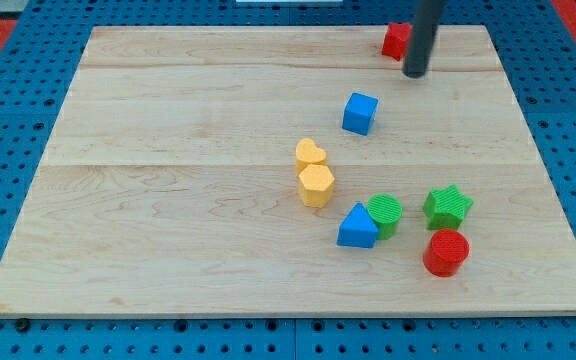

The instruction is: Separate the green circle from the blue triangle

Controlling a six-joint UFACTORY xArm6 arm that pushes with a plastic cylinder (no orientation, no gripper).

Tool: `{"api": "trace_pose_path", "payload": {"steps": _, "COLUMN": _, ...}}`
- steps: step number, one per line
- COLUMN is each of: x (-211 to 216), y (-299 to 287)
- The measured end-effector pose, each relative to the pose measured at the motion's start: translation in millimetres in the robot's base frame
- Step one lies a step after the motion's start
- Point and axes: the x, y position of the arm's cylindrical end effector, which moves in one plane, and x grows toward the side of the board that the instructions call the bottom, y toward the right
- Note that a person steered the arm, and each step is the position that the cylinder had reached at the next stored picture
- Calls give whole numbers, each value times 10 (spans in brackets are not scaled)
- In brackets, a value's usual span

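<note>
The green circle [385, 213] stands at the lower right of the wooden board [168, 200], touching the blue triangle [357, 227] on its left. My tip [415, 73] is at the view's top right, far above both, just right of and below a red block [396, 40] at the board's top edge.
A blue cube [360, 112] lies below left of my tip. A yellow heart [310, 153] and a yellow hexagon [316, 185] touch each other left of the triangle. A green star [448, 206] and a red cylinder [446, 252] sit right of the circle.
</note>
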Motion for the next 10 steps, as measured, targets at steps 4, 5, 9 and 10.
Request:
{"api": "trace_pose_path", "payload": {"steps": 4, "x": 1814, "y": -82}}
{"api": "trace_pose_path", "payload": {"steps": 5, "x": 2073, "y": -500}}
{"api": "trace_pose_path", "payload": {"steps": 9, "x": 1925, "y": -1797}}
{"api": "trace_pose_path", "payload": {"steps": 10, "x": 1807, "y": -1800}}
